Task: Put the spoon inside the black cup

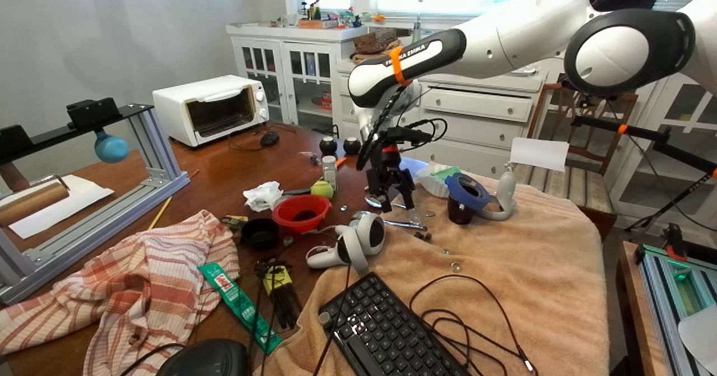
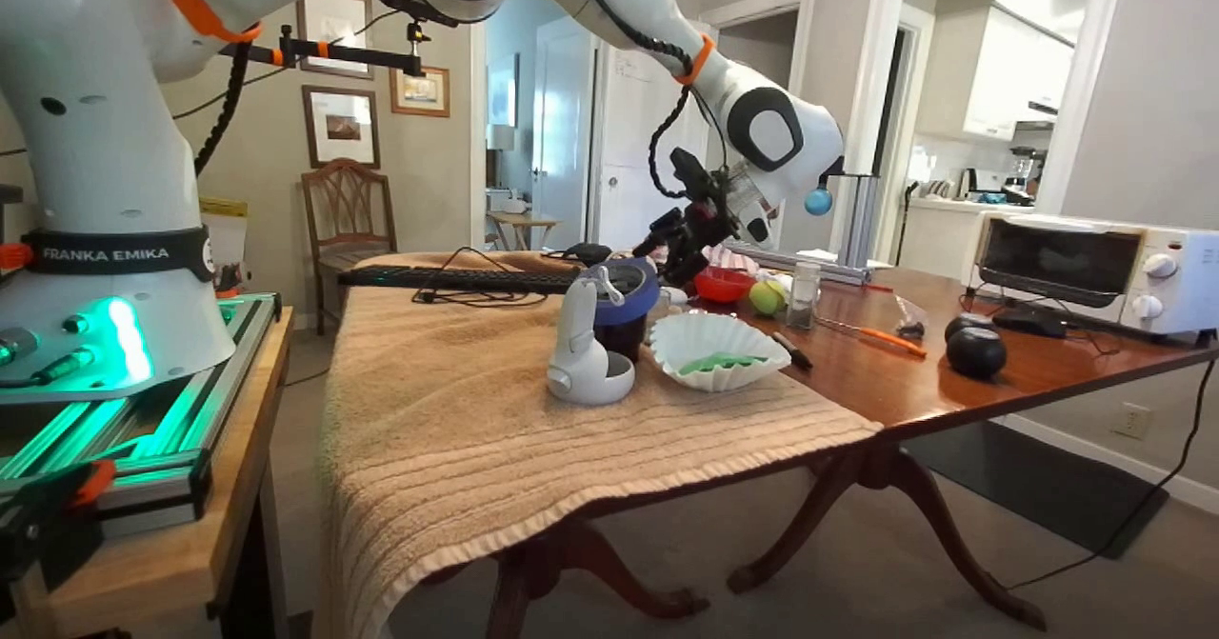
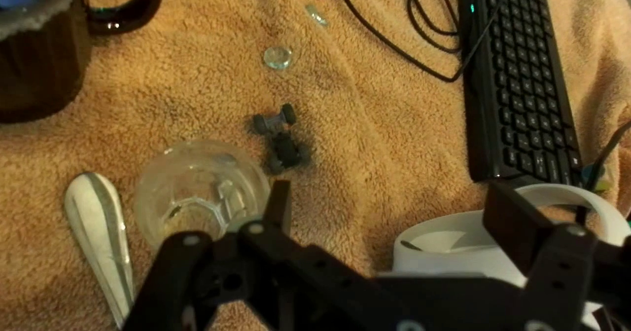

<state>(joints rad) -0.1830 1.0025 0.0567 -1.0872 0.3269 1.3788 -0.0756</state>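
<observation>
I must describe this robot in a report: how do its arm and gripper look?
The arm is white and rounded, with black-rimmed joint covers, orange bands and a black corrugated cable; white letters on its black base collar read FRANKA EMIKA. The gripper is black and angular, with two fingers.

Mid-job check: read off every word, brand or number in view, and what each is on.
"FRANKA EMIKA": black collar on the white robot arm.
"…KA EMIKA": that arm's black-and-white link, orange strap hiding letters.
"ZERO": long green packet; its other print is too small.
Too small: legends on the black rectangular keyboard, lettering on the clear cylindrical shaker and black diagonal rod.
</observation>
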